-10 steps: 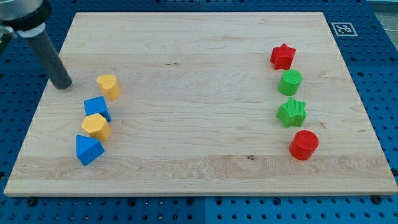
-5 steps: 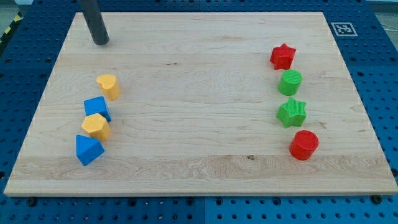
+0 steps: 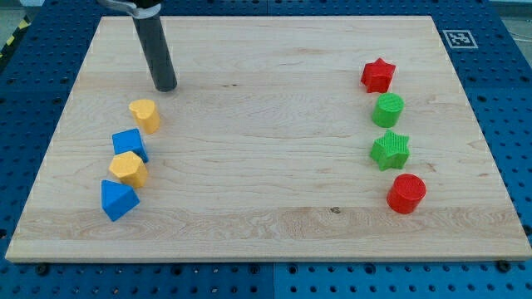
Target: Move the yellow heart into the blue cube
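While my tip (image 3: 166, 86) rested on the wooden board (image 3: 266, 216), it stood just above and slightly right of the yellow heart (image 3: 145, 115), apart from it.

Slanting down from the view's top left, the dark rod (image 3: 155, 48) leaned so its lower end sat farther right than its upper part; a bare rod, it gripped nothing and touched no block. Below the heart, the blue cube (image 3: 130, 144) sat near but apart, with a yellow hexagonal block (image 3: 128, 169) touching its lower edge and another blue block (image 3: 118, 199) beneath. Along the view's right ran a red star (image 3: 378, 75), green cylinder (image 3: 387, 110), green star (image 3: 390, 150) and red cylinder (image 3: 406, 193).
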